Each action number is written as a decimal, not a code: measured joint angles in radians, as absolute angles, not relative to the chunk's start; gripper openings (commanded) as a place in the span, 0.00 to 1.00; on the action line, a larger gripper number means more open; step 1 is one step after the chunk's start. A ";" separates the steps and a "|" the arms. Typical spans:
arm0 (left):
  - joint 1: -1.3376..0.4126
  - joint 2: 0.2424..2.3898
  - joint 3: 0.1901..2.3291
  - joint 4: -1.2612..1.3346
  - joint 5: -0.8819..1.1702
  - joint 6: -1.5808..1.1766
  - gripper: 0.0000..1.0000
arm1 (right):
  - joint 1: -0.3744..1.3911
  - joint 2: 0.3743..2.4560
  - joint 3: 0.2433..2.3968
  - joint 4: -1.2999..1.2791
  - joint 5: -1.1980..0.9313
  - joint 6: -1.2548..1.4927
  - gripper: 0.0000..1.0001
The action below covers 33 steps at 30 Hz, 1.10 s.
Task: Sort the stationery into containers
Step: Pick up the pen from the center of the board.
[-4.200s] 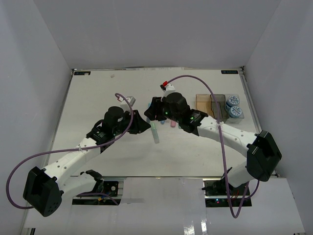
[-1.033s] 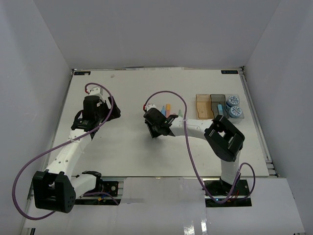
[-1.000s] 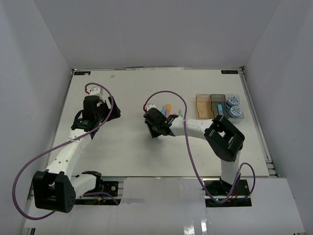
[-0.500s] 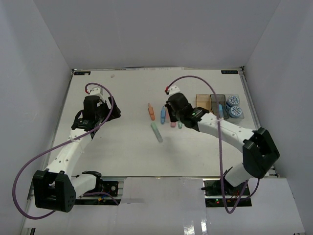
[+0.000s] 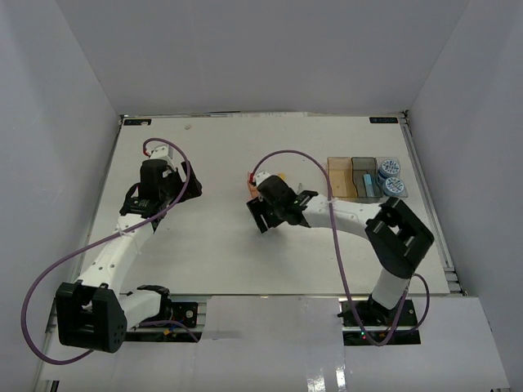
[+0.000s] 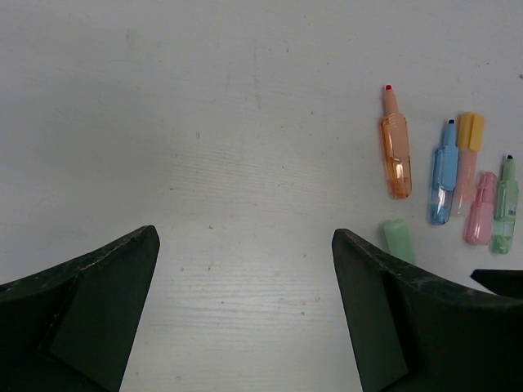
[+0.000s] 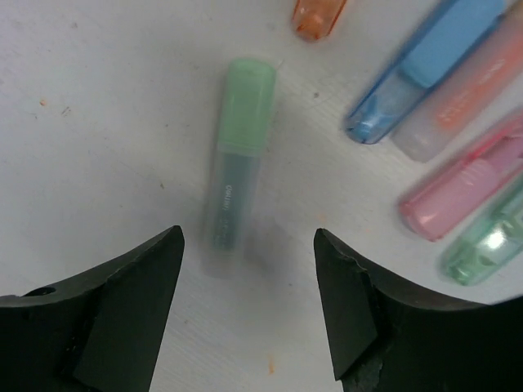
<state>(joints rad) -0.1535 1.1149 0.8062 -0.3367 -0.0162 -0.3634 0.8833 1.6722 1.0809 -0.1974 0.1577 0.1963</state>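
Note:
Several stationery sticks lie mid-table: an orange one (image 6: 395,151), a blue one (image 6: 444,175), a peach one (image 6: 467,159), a pink one (image 6: 480,211) and a green one (image 6: 504,206). A mint-green stick (image 7: 237,184) lies flat just ahead of my right gripper (image 7: 248,257), which is open and empty, hovering over the sticks (image 5: 263,214). My left gripper (image 6: 245,245) is wide open over bare table at the left (image 5: 184,186). At the right, the amber bin (image 5: 339,177), grey bin (image 5: 360,170) and clear bin (image 5: 402,193) stand in a row. A light blue stick (image 5: 369,181) lies in the grey bin, two patterned tubs (image 5: 389,178) in the clear one.
White walls close in the table on the left, back and right. The right arm's elbow (image 5: 400,233) hangs over the table in front of the bins. Purple cables loop from both arms.
My right arm has come down to just above the mint-green stick, and its jaws have gone from shut to open. The left arm has moved out to the left and opened its gripper.

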 measured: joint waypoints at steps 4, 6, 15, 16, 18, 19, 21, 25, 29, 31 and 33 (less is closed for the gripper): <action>-0.154 1.120 0.806 -0.337 -0.016 -0.363 0.98 | 0.927 1.813 1.121 -0.200 0.162 0.221 0.69; -0.154 1.121 0.806 -0.337 -0.017 -0.363 0.98 | 0.940 1.858 1.150 -0.204 0.178 0.228 0.67; -0.154 1.121 0.806 -0.337 -0.019 -0.364 0.98 | 0.958 1.917 1.214 -0.181 0.233 0.247 0.29; -0.154 1.121 0.806 -0.337 -0.019 -0.363 0.98 | 0.958 1.916 1.214 -0.181 0.237 0.250 0.25; -0.154 1.121 0.806 -0.337 -0.019 -0.363 0.98 | 0.958 1.906 1.206 -0.182 0.257 0.250 0.18; -0.154 1.121 0.806 -0.337 -0.019 -0.363 0.98 | 0.958 1.896 1.197 -0.183 0.266 0.248 0.15; -0.154 1.121 0.806 -0.337 -0.019 -0.363 0.98 | 0.955 1.852 1.172 -0.197 0.292 0.234 0.15; -0.154 1.121 0.806 -0.337 -0.019 -0.364 0.98 | 0.897 1.694 1.131 -0.232 0.353 0.196 0.18; -0.154 1.121 0.806 -0.337 -0.017 -0.364 0.98 | 0.700 1.514 1.086 -0.226 0.394 0.147 0.18; -0.154 1.121 0.806 -0.337 -0.016 -0.363 0.98 | 0.561 1.461 1.073 -0.222 0.414 0.122 0.19; -0.154 1.121 0.806 -0.337 -0.015 -0.363 0.98 | 0.424 1.446 1.068 -0.216 0.432 0.101 0.20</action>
